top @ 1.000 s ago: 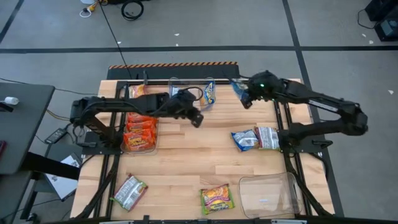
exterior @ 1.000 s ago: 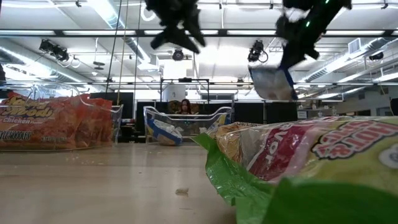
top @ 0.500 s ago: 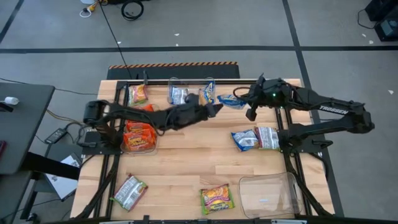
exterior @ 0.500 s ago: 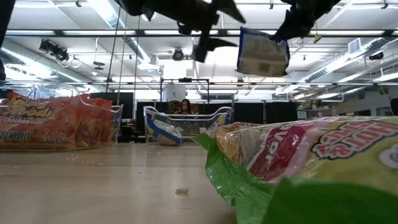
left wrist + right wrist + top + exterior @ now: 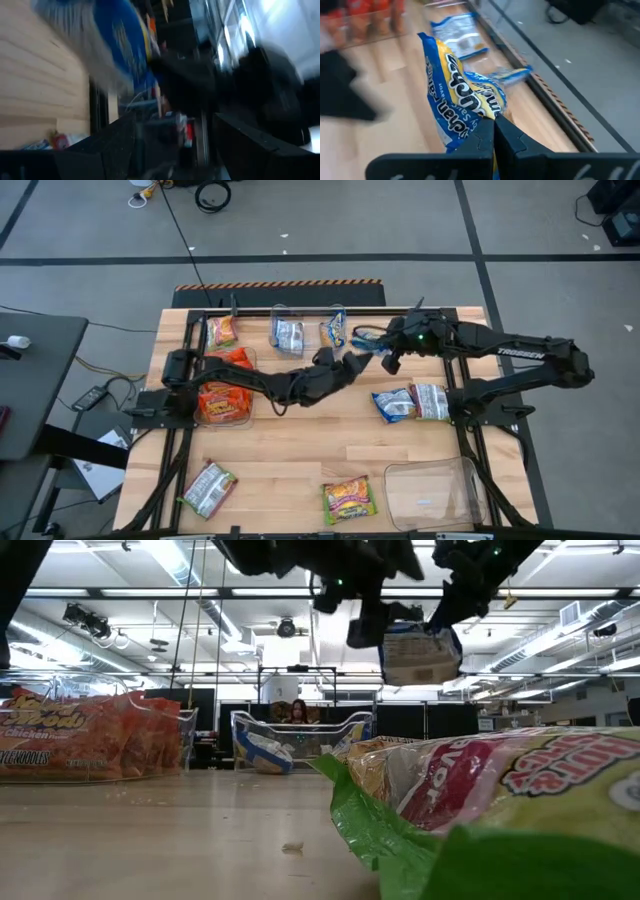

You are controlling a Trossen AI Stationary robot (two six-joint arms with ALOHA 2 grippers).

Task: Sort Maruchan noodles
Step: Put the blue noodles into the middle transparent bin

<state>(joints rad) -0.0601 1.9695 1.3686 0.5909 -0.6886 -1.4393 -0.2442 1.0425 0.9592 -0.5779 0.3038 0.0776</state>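
Right gripper [image 5: 384,352] fingers clamped on a blue-and-yellow noodle packet [image 5: 462,112], held in the air above the surface [image 5: 300,450], near the far edge. Left gripper [image 5: 352,363] just beside that packet, fingers apart, nothing in them. Orange packets [image 5: 224,395] stacked in a clear tray [image 5: 246,412] well apart from it, on the left arm's side

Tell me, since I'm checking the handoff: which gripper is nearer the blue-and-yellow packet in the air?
Right. The right gripper is shut on the blue-and-yellow packet, pinching its edge above the table's far side. The left gripper is open, just beside the packet, not touching it.
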